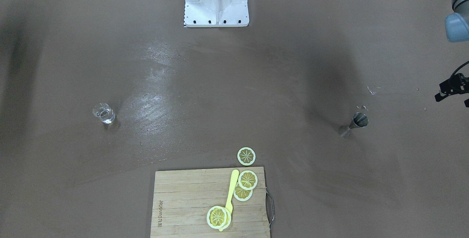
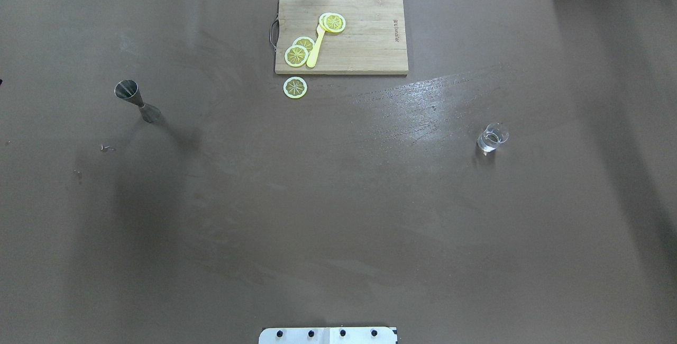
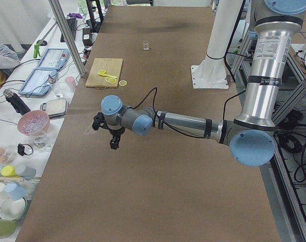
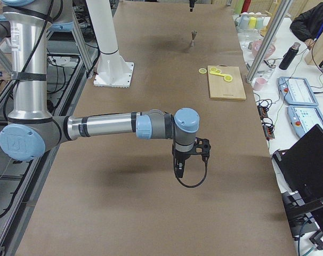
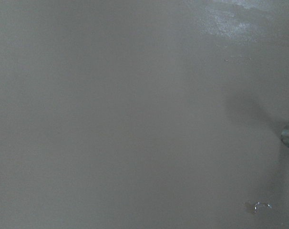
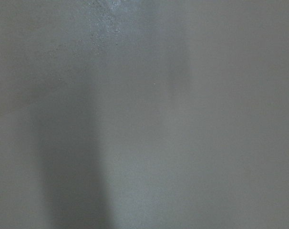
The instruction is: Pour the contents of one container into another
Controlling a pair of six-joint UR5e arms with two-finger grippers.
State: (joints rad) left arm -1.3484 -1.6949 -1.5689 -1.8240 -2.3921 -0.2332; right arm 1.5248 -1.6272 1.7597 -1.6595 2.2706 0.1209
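Wooden cutting board (image 1: pixel 183 194) is showing a burnt-in brand mark (image 1: pixel 160 214) along its edge farther from the left gripper (image 3: pixel 104 136); the letters are not legible.

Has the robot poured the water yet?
Not yet, nothing looks done. The glass tumbler stands alone with clear liquid in it, far from the steel jigger. Nothing is in hand: the left gripper and right gripper hang in the air, touching neither. All of it is left: grab the tumbler, carry it over, and tip it into the jigger.
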